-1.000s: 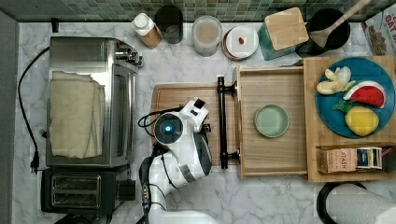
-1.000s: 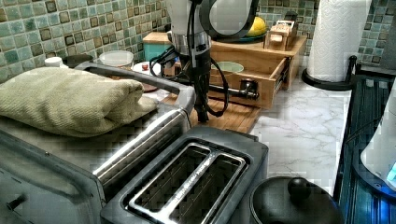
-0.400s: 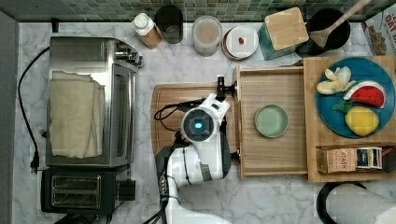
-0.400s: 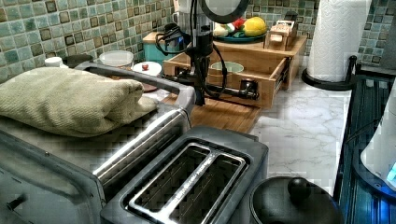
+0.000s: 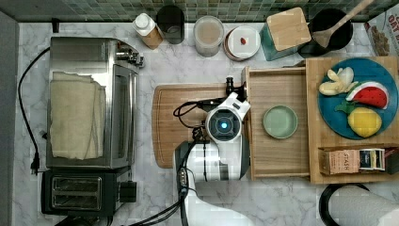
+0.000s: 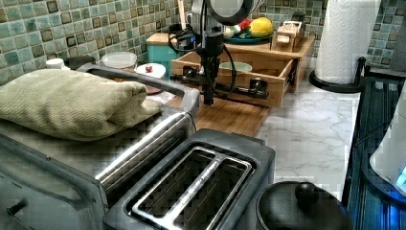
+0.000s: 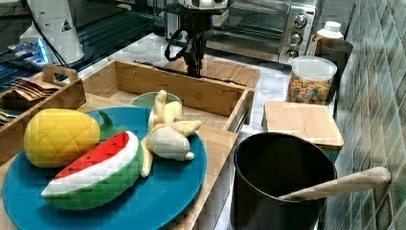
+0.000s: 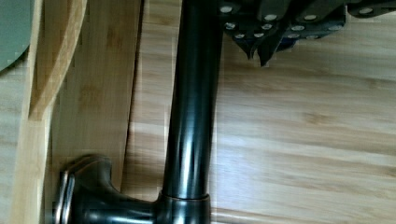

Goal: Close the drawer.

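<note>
The work surface is a white marble-pattern countertop backed by a green mosaic tile wall. The shallow light-wood drawer stands pulled out from under the wooden top, over the flat rounded-corner wooden cutting board. Inside the drawer lies one pale green round dish. On the wooden top sits a blue round plate carrying toy fruit. Beyond the drawer, along the wall, stands a black pot holding a wooden spoon. The black gripper hangs just beside the drawer's long black bar handle, above the cutting board; its fingers are pressed together and grasp nothing.
</note>
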### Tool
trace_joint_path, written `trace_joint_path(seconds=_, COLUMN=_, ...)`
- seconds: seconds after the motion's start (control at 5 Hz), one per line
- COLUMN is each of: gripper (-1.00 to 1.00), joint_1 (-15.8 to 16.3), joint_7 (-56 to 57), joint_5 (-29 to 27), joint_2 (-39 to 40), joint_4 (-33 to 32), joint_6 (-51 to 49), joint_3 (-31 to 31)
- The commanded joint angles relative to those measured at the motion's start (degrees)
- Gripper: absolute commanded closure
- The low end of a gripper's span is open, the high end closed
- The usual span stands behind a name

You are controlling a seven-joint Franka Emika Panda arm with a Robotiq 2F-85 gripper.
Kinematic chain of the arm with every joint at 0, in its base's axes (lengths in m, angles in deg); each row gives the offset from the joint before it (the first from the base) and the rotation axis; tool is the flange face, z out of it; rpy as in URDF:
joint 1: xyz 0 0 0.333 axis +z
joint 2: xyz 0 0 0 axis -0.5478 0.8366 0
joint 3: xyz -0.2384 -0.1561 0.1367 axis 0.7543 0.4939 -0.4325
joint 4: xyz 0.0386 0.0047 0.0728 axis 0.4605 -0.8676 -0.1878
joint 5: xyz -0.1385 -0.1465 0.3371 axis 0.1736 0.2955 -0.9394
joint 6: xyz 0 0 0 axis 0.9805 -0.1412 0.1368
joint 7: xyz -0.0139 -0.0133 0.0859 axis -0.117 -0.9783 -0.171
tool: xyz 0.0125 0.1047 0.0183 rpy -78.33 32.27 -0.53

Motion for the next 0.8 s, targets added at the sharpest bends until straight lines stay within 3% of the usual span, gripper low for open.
trace_joint_path(seconds=0.2, gripper=1.0, joint_1=-10.1, joint_7=15.2, joint_5=-2.1, joint_2=-1.6, joint_4=7.0, joint_6=-9.4, joint_3=5.6)
trace_joint_path(seconds=0.6, gripper=1.0, joint_1=-15.9, joint_7=25.9, joint_5=-7.4, joint_2=3.2, joint_4=12.8, joint_6=-8.9, joint_3=6.9)
trace_joint_path(seconds=0.8, gripper=1.0, joint_1=-18.4, joint_7=30.5, joint_5=-8.2, joint_2=2.6, joint_4=15.6, joint_6=-13.7, joint_3=7.6)
